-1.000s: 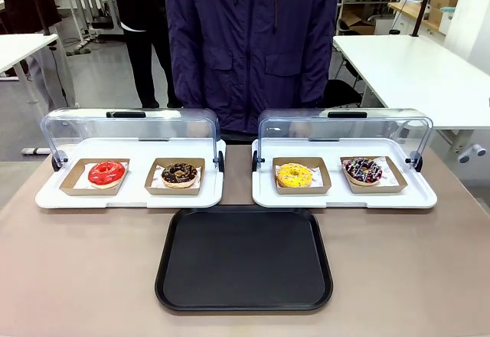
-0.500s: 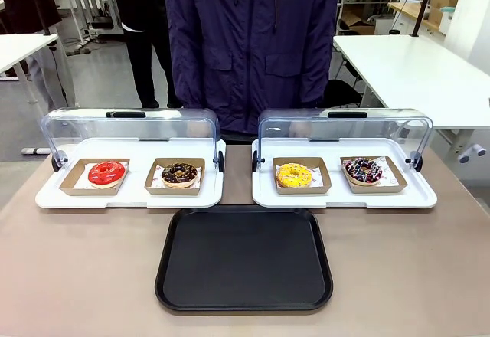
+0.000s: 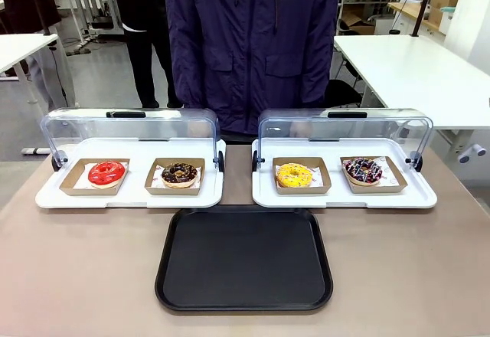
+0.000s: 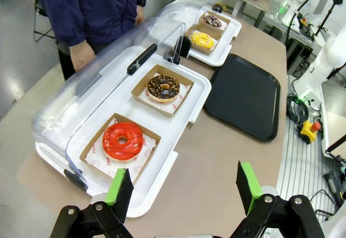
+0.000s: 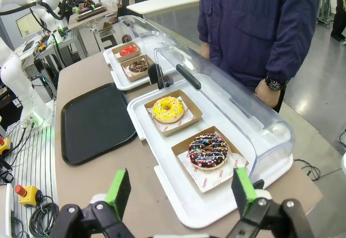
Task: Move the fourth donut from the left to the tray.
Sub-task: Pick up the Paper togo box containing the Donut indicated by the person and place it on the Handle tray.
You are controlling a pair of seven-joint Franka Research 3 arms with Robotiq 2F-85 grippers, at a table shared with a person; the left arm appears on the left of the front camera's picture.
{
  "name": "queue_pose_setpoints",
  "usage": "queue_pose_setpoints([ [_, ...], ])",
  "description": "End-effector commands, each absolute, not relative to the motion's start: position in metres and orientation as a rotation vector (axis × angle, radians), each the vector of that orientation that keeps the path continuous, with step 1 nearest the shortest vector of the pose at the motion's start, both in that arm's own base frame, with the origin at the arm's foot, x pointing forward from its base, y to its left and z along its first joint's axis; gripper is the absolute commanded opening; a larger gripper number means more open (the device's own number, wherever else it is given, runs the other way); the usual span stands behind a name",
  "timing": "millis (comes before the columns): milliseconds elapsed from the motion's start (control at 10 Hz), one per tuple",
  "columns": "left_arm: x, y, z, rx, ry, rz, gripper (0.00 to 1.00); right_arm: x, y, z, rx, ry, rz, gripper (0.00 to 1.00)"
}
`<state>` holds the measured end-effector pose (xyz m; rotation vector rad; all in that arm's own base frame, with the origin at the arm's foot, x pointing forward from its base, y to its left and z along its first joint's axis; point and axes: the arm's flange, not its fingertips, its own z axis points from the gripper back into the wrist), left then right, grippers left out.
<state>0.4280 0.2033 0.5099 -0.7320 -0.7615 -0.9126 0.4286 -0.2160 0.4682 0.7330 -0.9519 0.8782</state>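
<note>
Fingers (image 4: 120, 192) of the left gripper (image 4: 184, 189) stand wide apart and empty over the table's (image 3: 76, 276) left end. From the left, a white tray (image 3: 130, 199) carries a red donut (image 3: 106, 173) and a chocolate donut (image 3: 180, 174). The black tray (image 3: 243, 259) lies bare in the middle, nearer the robot. A second white tray (image 3: 344, 199) carries a yellow donut (image 3: 295, 175) and, rightmost, the fourth donut (image 3: 363, 170) in its cardboard holder. Clear lids (image 3: 130, 126) stand raised behind both. A person (image 3: 253, 46) stands beyond. The right gripper (image 5: 181, 192) is also spread and empty.
</note>
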Motion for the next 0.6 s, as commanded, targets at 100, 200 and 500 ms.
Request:
queue_pose_setpoints([
  [100, 0.4245, 0.2020, 0.5111, -0.732, -0.775, -0.918, 1.00, 0.4288, -0.2151, 0.4692, 0.737, -0.962, 0.886, 1.00],
  [200, 0.4245, 0.2020, 0.5111, -0.732, -0.775, -0.918, 1.00, 0.4288, -0.2151, 0.4692, 0.737, -0.962, 0.886, 1.00],
  [500, 0.4245, 0.2020, 0.5111, -0.732, -0.775, -0.918, 1.00, 0.4288, -0.2151, 0.4692, 0.737, -0.962, 0.886, 1.00],
])
